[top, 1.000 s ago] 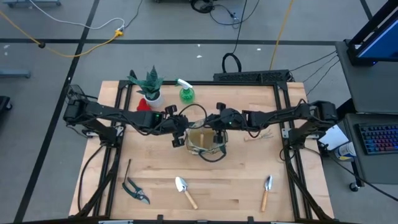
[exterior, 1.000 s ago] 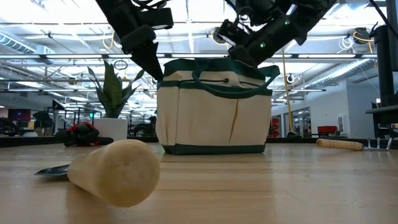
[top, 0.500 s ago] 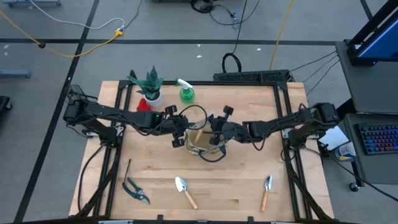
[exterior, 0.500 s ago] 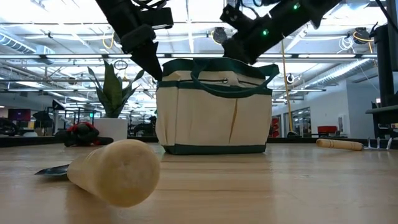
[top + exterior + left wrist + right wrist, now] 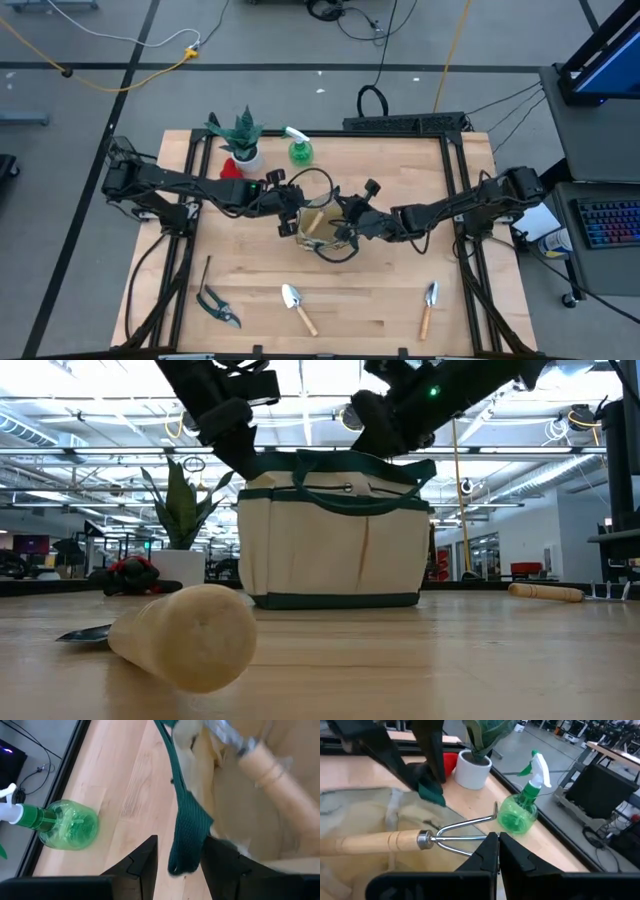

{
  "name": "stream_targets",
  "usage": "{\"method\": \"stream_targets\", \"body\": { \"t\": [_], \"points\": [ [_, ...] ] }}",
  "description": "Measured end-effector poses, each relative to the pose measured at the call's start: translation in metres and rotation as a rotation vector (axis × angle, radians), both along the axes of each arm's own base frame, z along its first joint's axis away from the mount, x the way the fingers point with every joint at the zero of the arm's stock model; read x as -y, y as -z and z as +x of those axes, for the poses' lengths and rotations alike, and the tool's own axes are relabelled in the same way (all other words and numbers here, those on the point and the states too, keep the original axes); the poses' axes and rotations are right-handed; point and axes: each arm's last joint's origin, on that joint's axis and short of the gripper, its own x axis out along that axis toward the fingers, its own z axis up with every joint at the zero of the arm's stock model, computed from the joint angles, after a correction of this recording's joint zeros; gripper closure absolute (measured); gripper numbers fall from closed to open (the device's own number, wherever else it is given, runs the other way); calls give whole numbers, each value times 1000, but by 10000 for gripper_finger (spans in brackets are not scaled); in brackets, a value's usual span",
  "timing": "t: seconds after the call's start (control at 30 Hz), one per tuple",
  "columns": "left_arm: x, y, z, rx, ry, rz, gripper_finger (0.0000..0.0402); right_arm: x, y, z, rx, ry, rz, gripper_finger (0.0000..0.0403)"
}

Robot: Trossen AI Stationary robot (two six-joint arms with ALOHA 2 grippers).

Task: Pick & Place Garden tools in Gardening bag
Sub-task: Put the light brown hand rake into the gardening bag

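Evidently unlabelled — gardening bag [image 5: 335, 530]; spray bottle [image 5: 522, 807]

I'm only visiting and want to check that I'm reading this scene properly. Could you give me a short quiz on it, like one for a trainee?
1. True or false: the right gripper holds pruning shears.
2. What does the left gripper clamp? A) the gardening bag by its green handle B) a red item C) a plant pot
3. Fill in: ___ trowels lie on the table in the high view.

Key
1. False: it is shut on a pronged wooden-handled tool over the bag.
2. A
3. Two
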Motion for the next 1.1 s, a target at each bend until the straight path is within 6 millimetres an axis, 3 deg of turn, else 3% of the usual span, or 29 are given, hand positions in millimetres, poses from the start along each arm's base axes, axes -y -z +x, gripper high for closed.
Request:
{"method": "stream_targets", "body": {
  "t": [0.23, 0.63, 0.9, 1.1],
  "points": [
    [0, -2, 2, 33, -1, -3, 257, 0, 24, 4, 6, 58, -73, 403],
    [0, -22, 9, 87, 11, 18, 257, -9, 26, 3, 33, 59, -104, 402],
    [0, -22, 8, 84, 7, 22, 257, -11, 27, 2, 28, 52, -102, 372],
    [6, -27, 16, 175, 128, -133, 257, -11, 27, 2, 26, 53, -101, 380]
  ]
}}
